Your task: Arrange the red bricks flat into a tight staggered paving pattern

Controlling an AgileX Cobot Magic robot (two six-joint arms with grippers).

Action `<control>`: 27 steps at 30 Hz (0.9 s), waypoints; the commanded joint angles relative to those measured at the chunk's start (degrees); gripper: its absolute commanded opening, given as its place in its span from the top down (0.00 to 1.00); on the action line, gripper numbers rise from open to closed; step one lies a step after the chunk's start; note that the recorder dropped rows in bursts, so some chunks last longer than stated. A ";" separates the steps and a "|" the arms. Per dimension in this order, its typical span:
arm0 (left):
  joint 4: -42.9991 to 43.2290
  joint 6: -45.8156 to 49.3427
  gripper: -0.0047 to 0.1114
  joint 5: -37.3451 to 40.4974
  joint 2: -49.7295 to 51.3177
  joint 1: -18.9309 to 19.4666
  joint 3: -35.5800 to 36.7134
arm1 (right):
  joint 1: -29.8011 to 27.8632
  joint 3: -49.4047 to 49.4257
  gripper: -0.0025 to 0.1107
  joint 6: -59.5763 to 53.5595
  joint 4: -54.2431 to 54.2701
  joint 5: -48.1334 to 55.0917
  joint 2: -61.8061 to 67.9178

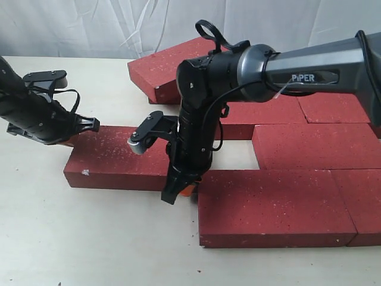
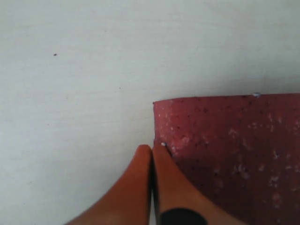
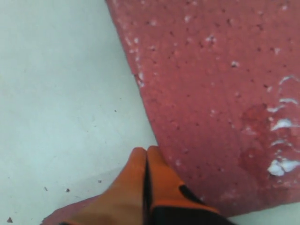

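Dark-red rectangular paving bricks [image 1: 271, 205], rough and pale-speckled, lie flat on the off-white table [image 1: 89, 238]. In the nearest row, one wide brick sits centre-right with a second brick butted against its right end.

Right tool [image 1: 178, 189]: orange fingers point down just off the wide brick's left end, beside the right end of a lone brick [image 1: 116, 158] that lies to the left. In the wrist view the fingers are pressed together with nothing between them, tips at a brick edge.

Left tool [image 2: 152, 149]: fingers likewise closed on nothing, tips at a corner of the lone brick, at its left end.

Behind, a middle-row brick [image 1: 315, 146] has bare table to its left. Further back, two more bricks sit side by side. Farthest, an askew brick [image 1: 172, 65] lies at an angle to the rows, before a white wrinkled backdrop [image 1: 119, 24].
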 commanded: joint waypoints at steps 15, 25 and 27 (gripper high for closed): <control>-1.46 -0.13 0.96 1.64 0.01 -0.20 0.40 | -0.56 -1.53 0.99 1.68 -3.93 -4.03 -0.26; -1.46 -0.13 0.96 1.50 0.01 -0.20 0.40 | -0.56 -5.85 0.99 1.68 -4.41 -2.71 -0.26; -1.46 -0.13 0.96 1.50 0.01 -0.20 0.40 | -0.56 -6.18 0.99 1.68 -2.89 -1.43 -0.26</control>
